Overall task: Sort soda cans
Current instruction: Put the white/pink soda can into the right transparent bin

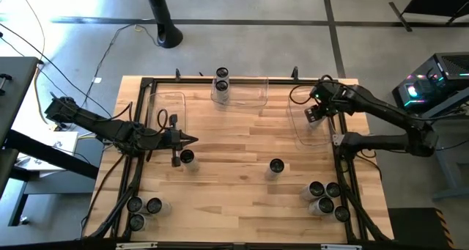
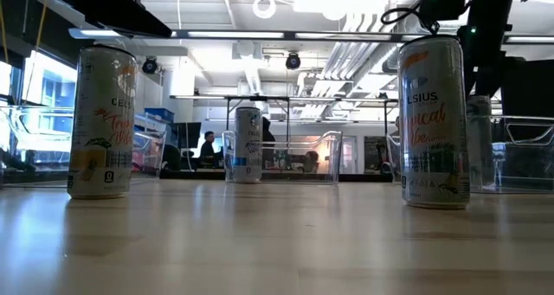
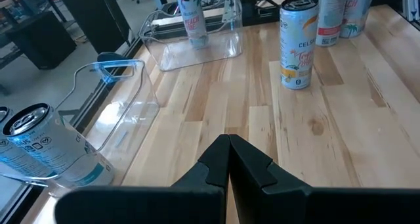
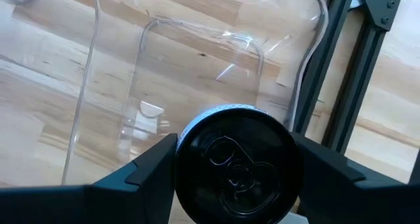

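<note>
The right gripper (image 4: 234, 159) grasps a can (image 4: 236, 165) from both sides, top up, and holds it down inside the clear right bin (image 1: 302, 133) at the surface's (image 1: 242, 199) right edge; held upright like this, the can looks ready to be let go in the bin, whose floor beside it shows bare. The bin's walls and the black frame rail (image 4: 341, 86) just beside it leave little room sideways, so a straight rise after letting go seems safest.

The left gripper (image 1: 192, 140) is clenched on nothing, over the surface's left middle, beside the left bin (image 1: 170, 107), with one can (image 1: 187, 157) just beside it; probably it waits.

Other cans stand sorted or waiting: two (image 1: 221, 79) in the far bin (image 1: 253, 96); one (image 1: 275, 166) alone mid-surface; a cluster (image 1: 324, 197) at the near right corner; three (image 1: 143, 210) at the near left. The middle of the surface is open for travel.
</note>
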Motion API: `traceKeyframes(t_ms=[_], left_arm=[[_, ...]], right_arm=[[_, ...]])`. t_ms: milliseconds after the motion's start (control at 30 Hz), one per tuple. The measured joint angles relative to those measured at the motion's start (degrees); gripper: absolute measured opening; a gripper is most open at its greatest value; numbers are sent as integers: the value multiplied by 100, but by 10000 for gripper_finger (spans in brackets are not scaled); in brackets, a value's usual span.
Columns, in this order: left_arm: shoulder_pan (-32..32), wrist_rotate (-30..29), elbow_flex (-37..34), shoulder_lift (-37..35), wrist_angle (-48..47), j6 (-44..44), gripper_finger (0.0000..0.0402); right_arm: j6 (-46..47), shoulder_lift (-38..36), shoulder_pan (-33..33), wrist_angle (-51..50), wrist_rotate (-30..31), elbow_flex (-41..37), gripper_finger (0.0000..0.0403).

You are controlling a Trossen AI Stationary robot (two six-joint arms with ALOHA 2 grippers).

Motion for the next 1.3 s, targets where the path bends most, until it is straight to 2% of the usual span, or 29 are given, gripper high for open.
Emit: traceKeyframes(t_ms=[200,333,433,667,767,867,1033,1167,1300], left_arm=[[-2,-1,0,0,0,-2,0],[-2,-1,0,0,0,-2,0],[-2,1,0,0,0,-2,0],[-2,0,0,0,-4,-4,0],[-2,0,0,0,-7,-53,0],[-2,1,0,0,-5,-110,0],[-2,0,0,0,-5,-205,0],[-1,0,0,0,-4,-258,0],[0,1,0,0,-4,-304,0]], right_arm=[[170,11,0,-271,9,0,239],[161,12,0,-290,27,0,292],[114,-15,0,-254,212,12,313],[99,-246,17,-268,405,436,319],[-41,-400,215,-236,435,789,321],[-81,-599,815,103,495,1046,321],[-183,-745,2656,1148,577,1078,322],[-85,-412,4275,1750,900,1075,322],[307,151,5570,2486,1380,1073,322]])
